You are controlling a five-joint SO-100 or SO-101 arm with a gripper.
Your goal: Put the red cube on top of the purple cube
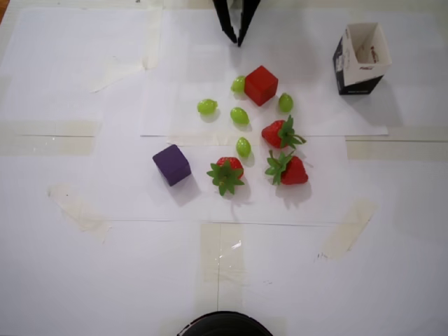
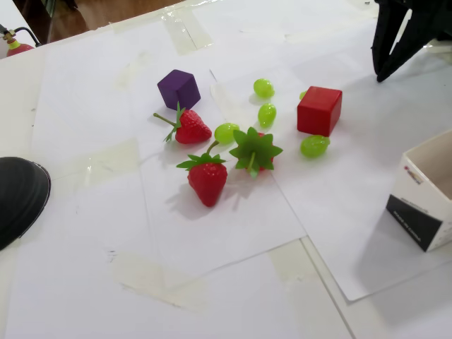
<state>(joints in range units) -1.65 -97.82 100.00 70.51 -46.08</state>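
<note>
- Seen from overhead, the black two-finger gripper (image 1: 236, 38) hangs at the top edge, its fingers closed with nothing between them, just above the small matte bright red cube (image 1: 261, 85).
- That cube sits on white paper beside a green grape (image 1: 239, 85); the small matte dark purple cube (image 1: 171, 164) lies well apart, lower left, near a red strawberry with green leaves (image 1: 227, 173).
- At the top right stands an open black-and-white carton box (image 1: 360, 57).
- From the fixed view, the gripper (image 2: 390, 70) is at the upper right, closed; the red cube (image 2: 319, 110) rests right of centre, and the purple cube (image 2: 178, 88) sits upper left, just beside a strawberry (image 2: 191, 127).
</note>
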